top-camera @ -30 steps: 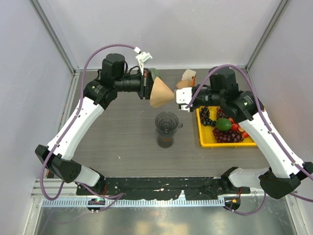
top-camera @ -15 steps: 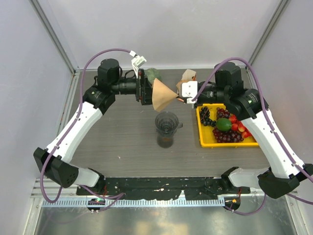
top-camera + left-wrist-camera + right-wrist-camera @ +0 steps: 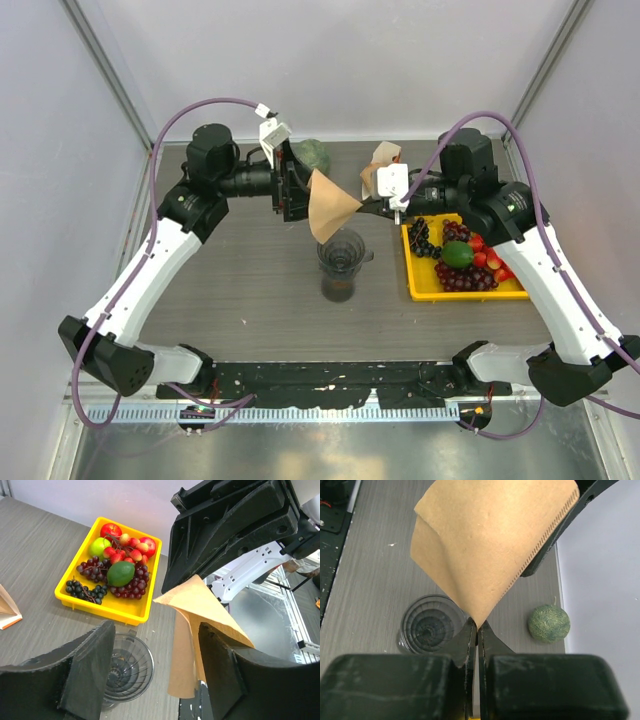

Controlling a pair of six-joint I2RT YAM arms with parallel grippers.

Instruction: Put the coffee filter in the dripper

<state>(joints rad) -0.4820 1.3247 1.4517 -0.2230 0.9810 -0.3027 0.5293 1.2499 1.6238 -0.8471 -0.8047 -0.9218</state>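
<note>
The coffee filter (image 3: 330, 205), a light-brown paper cone, hangs in the air just above and behind the dripper (image 3: 342, 248). My right gripper (image 3: 477, 626) is shut on the filter's pointed tip, and the wide mouth (image 3: 490, 540) fans out away from it. My left gripper (image 3: 156, 645) stands open around the filter's wide end (image 3: 200, 605), the paper close beside its right finger (image 3: 220, 670). The smoky grey dripper (image 3: 127, 667) sits on a glass jug (image 3: 338, 287) below, with nothing in it.
A yellow tray (image 3: 412, 280) of fruit lies to the right of the dripper. A green netted ball (image 3: 313, 153) and a pack of brown filter papers (image 3: 385, 158) stand at the back of the table, behind the two grippers.
The left gripper has opened and let go of the filter's wide end. The right gripper has shut on the tip. The filter's mouth has swung down towards the dripper.
</note>
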